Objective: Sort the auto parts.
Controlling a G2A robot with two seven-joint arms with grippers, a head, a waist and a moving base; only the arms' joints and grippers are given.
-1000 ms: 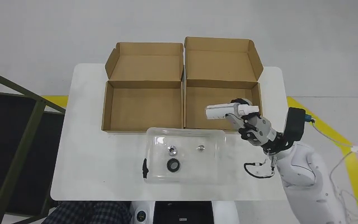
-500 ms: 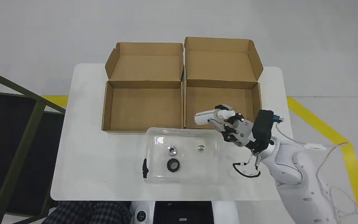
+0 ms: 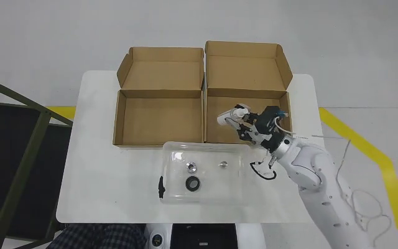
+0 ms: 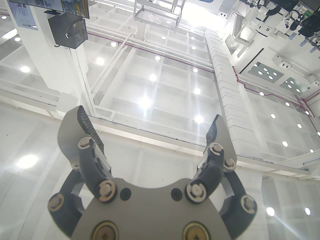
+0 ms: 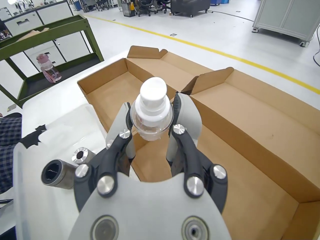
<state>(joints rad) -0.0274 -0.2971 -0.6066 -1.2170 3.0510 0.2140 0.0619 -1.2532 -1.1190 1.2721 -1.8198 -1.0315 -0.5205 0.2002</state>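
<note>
- Two open cardboard boxes stand side by side in the upper middle of the top view, the left box (image 3: 158,118) and the right box (image 3: 249,103), both on the white counter (image 3: 99,155).
- The right pincer (image 3: 241,121) is clamped on a white cylindrical part (image 3: 226,116) that has a clear collar. The part lies sideways above the lower left corner of the right box, near the wall between the boxes.
- The left pincer (image 4: 147,123) is spread wide, carries nothing and points up to the ceiling.
- Below the boxes, a clear tray (image 3: 236,194) holds a silver cylinder (image 3: 192,167), a smaller silver part (image 3: 222,164) and a black ring (image 3: 193,183). A black piece (image 3: 161,185) sits at its left edge.
- The step in hand seems to be putting the white part into the right box.
- To do it well, I would move a little away from the middle wall, come down close to the box floor, and only then let go. The part is round and may roll if dropped from high.
</note>
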